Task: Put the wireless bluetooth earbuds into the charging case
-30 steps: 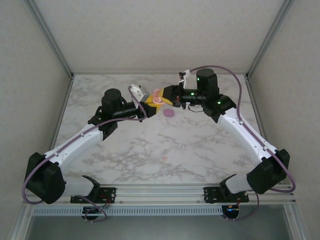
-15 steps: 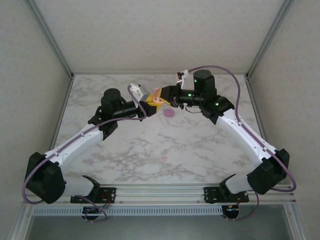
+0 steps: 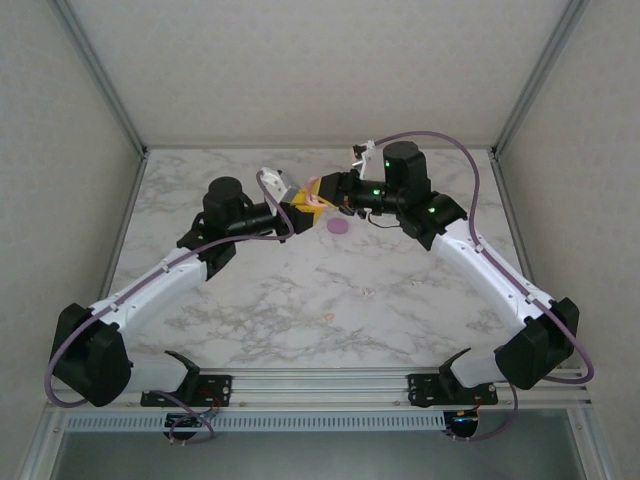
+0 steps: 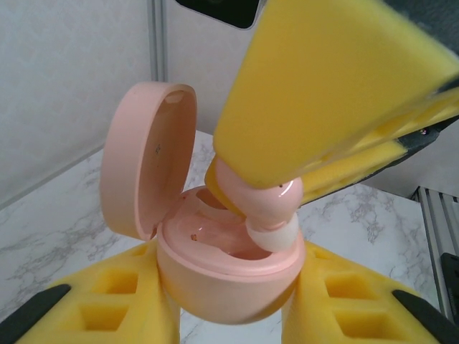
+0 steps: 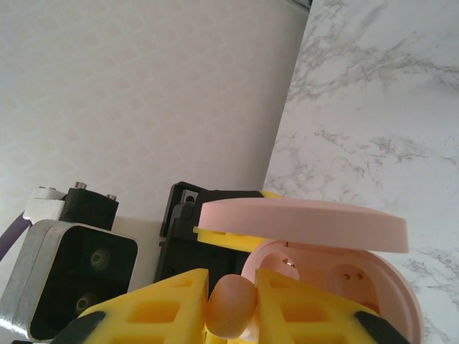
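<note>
My left gripper (image 4: 229,304) is shut on a pink charging case (image 4: 229,276), yellow pads on both sides, its lid (image 4: 147,158) hinged open to the left. My right gripper (image 5: 233,304) is shut on a pink earbud (image 5: 231,307). In the left wrist view that earbud (image 4: 267,208) hangs with its white tip just over the case's right cavity, at the rim. From the right wrist, the case (image 5: 344,276) shows two hollow sockets under its lid (image 5: 301,223). In the top view both grippers meet above the table's far middle, left gripper (image 3: 298,208) against right gripper (image 3: 326,192).
A purple rounded item (image 3: 339,226) lies on the marble table (image 3: 400,300) just below the grippers. A tiny pink piece (image 3: 328,317) lies nearer the front, in the middle. Walls with metal frame posts close the table on three sides.
The right gripper has shifted a little left with the earbud, closing in on the open case. The left arm has stayed put.
</note>
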{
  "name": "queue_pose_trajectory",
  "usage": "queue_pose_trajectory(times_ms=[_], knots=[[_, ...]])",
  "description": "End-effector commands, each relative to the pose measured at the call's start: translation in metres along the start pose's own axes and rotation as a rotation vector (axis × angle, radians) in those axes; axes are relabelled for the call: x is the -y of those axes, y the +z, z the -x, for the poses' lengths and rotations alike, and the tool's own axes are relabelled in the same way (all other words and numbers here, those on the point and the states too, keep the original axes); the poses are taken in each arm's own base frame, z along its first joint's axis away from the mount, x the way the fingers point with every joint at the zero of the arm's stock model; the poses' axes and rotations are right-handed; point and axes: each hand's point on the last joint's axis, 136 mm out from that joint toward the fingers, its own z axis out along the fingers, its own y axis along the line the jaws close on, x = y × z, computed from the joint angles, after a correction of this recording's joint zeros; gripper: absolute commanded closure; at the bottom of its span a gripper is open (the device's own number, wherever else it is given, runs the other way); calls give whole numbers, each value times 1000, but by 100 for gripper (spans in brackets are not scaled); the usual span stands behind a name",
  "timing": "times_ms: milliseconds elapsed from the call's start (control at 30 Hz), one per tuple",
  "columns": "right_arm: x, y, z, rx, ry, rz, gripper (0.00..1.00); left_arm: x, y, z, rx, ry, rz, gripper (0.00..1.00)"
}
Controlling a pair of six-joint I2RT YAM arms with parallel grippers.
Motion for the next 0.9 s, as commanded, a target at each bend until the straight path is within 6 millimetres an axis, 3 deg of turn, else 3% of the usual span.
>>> queue_pose_trajectory(times_ms=[0, 867], knots=[[-3, -1, -3, 2, -42, -37, 76, 13, 2, 30, 75, 33, -44, 75], [5, -7, 3, 74, -101, -162, 73, 13, 2, 31, 84, 22, -50, 75]])
